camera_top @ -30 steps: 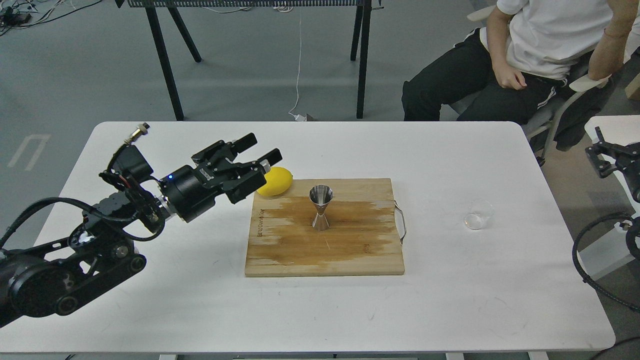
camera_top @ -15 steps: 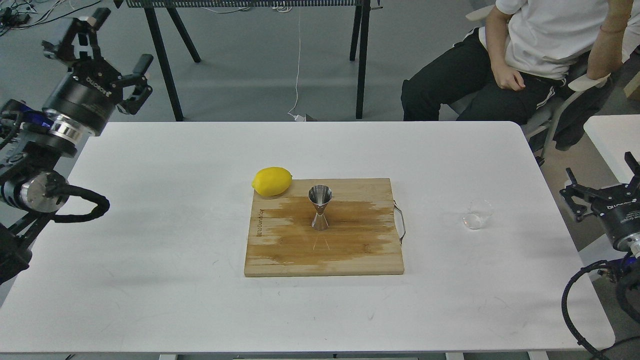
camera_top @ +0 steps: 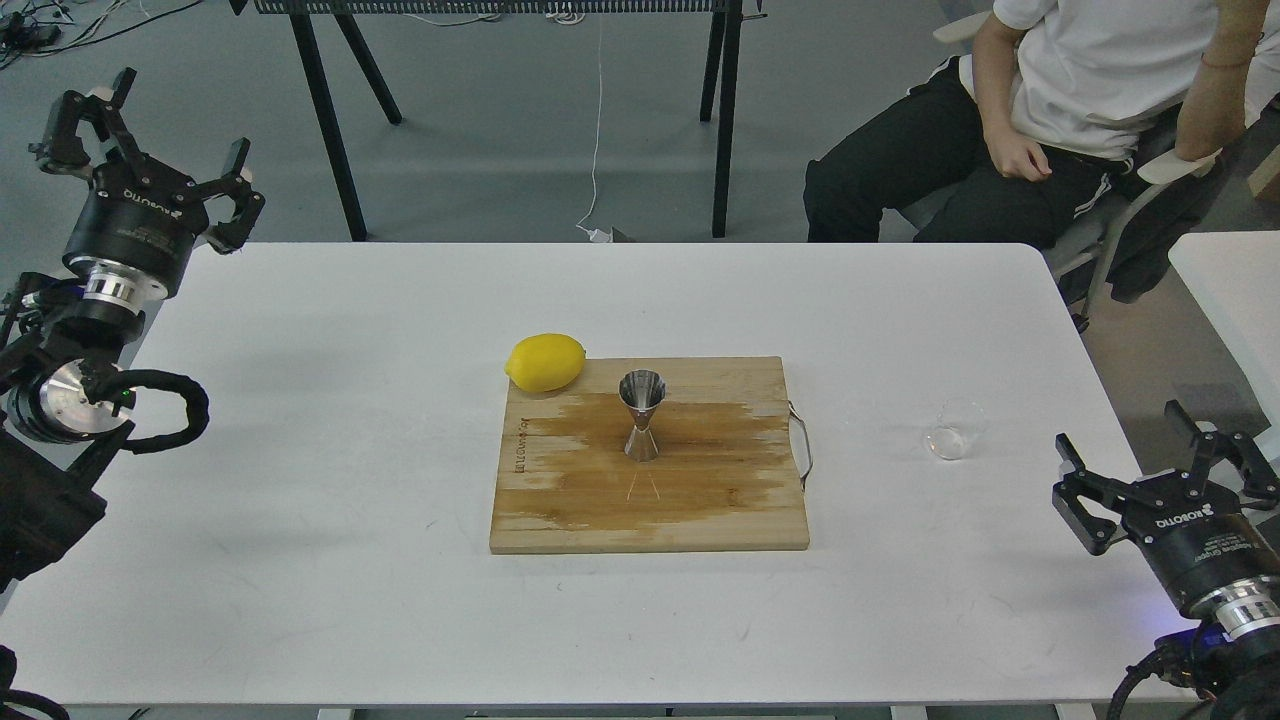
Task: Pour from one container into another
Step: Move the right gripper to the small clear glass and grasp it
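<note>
The small clear glass cup (camera_top: 955,429) stands upright on the white table (camera_top: 350,480), right of the board. The steel hourglass jigger (camera_top: 641,414) stands upright in the middle of the wooden cutting board (camera_top: 650,500). My right gripper (camera_top: 1155,460) is open above the table's right front part, below and to the right of the glass cup, empty. My left gripper (camera_top: 145,130) is open and empty, raised at the far left beyond the table's back left corner, far from both containers.
A yellow lemon (camera_top: 545,362) lies at the board's back left corner, touching it. The board has a metal handle (camera_top: 803,445) on its right side. A seated person (camera_top: 1080,90) is behind the table's back right. Black table legs (camera_top: 330,120) stand behind.
My left arm swung away from the lemon up to the far left. My right gripper came in over the table's right front, nearer the glass cup.
</note>
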Tool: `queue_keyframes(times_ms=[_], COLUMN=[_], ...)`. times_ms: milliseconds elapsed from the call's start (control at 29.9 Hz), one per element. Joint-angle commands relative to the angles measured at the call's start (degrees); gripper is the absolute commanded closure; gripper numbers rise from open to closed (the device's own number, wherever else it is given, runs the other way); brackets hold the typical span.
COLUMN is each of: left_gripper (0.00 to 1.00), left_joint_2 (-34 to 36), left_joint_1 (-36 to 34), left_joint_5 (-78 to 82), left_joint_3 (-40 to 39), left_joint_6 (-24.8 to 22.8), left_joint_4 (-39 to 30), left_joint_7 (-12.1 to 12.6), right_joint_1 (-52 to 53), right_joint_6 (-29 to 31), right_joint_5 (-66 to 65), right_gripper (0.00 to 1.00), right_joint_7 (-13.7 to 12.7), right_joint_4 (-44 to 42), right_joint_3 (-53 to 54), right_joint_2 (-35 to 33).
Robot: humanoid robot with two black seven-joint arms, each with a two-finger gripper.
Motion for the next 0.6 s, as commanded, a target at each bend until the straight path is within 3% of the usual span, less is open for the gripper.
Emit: queue_keyframes(times_ms=[0, 401, 569], left_gripper=[0.00, 0.00, 0.00], left_joint_2=[-0.67, 0.20, 0.12], left_joint_1=[0.69, 0.77, 0.86], left_joint_5=[-0.01, -0.01, -0.01], left_joint_3=[0.07, -0.19, -0.10], left_joint_6=[0.01, 0.01, 0.01], left_joint_4=[-0.67, -1.81, -1.81], left_joint_7=[0.02, 0.02, 0.02], right_joint_1=[1.30, 12.64, 16.77], right_joint_6=[-5.85, -21.32, -23.00], right_joint_5=[0.25, 0.16, 0.25], right_gripper=[0.01, 0.00, 0.00], right_joint_7=[0.07, -0.10, -0.37], right_joint_4=[-0.40, -6.45, -12.43], right_joint_3=[0.06, -6.01, -5.83], right_joint_2=[3.07, 10.46, 13.01])
